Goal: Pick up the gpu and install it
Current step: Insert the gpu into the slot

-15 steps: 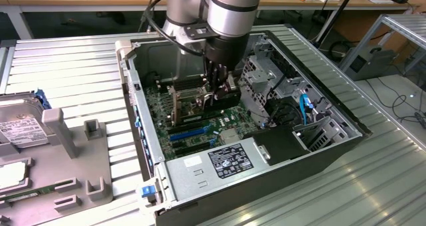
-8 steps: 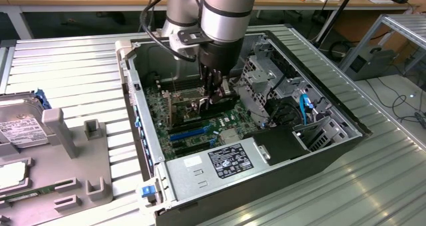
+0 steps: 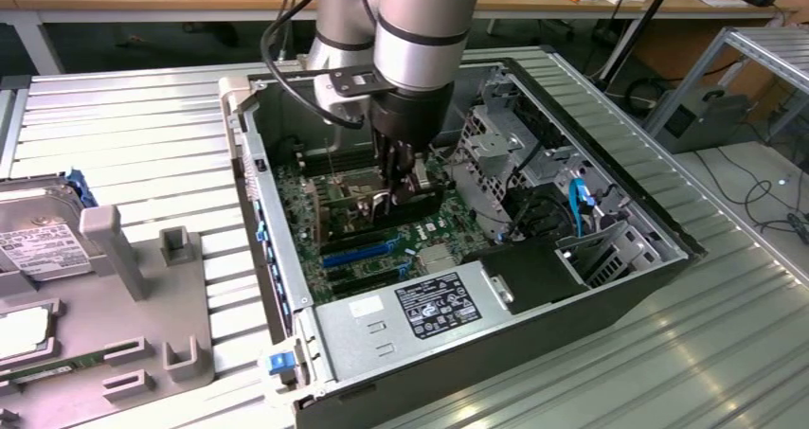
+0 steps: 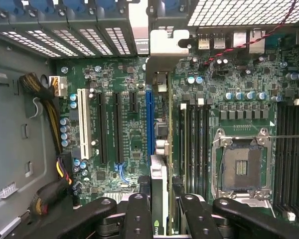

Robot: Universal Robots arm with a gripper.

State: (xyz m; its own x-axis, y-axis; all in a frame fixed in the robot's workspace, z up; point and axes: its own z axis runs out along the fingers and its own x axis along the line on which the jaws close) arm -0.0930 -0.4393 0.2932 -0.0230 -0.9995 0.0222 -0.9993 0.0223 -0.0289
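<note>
Gripper (image 4: 159, 211) pinching gpu (image 4: 159, 149) edge-on over mobo (image 4: 114, 149) — beside blue slot (image 4: 149, 119), part of nvidia logo legible.

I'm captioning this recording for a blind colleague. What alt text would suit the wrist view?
Seen edge-on, the gpu is clamped in the gripper and held over the green motherboard of an open computer case, lined up beside the blue expansion slot. A white slot and black slots lie to one side, the bare CPU socket to the other.
</note>
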